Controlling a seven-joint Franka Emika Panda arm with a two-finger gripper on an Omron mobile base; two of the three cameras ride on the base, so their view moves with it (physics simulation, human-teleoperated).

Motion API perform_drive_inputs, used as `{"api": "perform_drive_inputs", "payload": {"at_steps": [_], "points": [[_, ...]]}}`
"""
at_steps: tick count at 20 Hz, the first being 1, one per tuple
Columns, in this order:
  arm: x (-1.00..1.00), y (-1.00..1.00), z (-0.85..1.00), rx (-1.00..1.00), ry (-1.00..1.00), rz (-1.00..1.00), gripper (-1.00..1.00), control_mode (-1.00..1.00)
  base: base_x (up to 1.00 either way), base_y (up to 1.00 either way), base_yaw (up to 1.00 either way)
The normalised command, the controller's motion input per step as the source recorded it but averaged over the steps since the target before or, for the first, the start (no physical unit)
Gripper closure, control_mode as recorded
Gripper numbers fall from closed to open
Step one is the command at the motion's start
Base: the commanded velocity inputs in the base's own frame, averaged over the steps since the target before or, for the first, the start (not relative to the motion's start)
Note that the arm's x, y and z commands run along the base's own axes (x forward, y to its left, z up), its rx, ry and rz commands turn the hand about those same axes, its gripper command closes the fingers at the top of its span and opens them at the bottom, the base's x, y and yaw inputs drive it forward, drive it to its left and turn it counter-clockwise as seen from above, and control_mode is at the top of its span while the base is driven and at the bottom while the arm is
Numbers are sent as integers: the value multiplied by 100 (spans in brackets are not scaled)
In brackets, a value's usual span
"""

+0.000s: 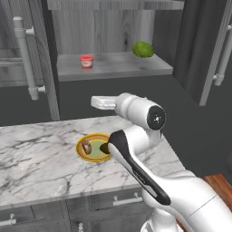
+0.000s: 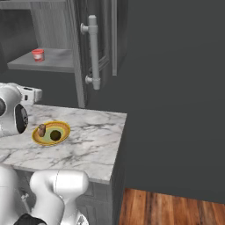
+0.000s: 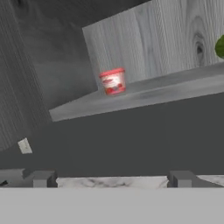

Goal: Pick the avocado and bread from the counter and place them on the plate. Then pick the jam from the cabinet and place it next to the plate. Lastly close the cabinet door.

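My end effector [image 3: 111, 178] is spread wide, empty, facing the jam [image 3: 113, 81] on the cabinet shelf [image 3: 144, 97]: likely light, rigid, slick. I'd grip its sides mid-height.

White grey-veined marble counter [image 1: 41, 158]: smooth, polished. Dark grey wood-grain cabinet [image 1: 108, 31]: matt. Long silver bar handle [image 2: 93, 52]: smooth metal.

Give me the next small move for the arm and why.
Probably raise the open gripper up and forward toward the jam on the cabinet shelf. The bread and avocado already sit on the plate, the jaws are empty and the jam is untouched.
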Motion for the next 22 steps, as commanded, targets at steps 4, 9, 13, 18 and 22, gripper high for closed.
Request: {"api": "perform_drive_inputs", "payload": {"at_steps": [4, 9, 13, 18, 22], "points": [[-12, 0, 48, -16, 0, -2, -100, -100, 0, 0, 0], [-17, 0, 34, -20, 7, -3, -100, -100, 0, 0, 0], [-4, 0, 11, -7, 8, 0, -100, -100, 0, 0, 0], [1, -16, 10, 0, 16, 0, -100, -100, 0, 0, 0], [6, -9, 17, 0, 11, 0, -100, -100, 0, 0, 0]]}}
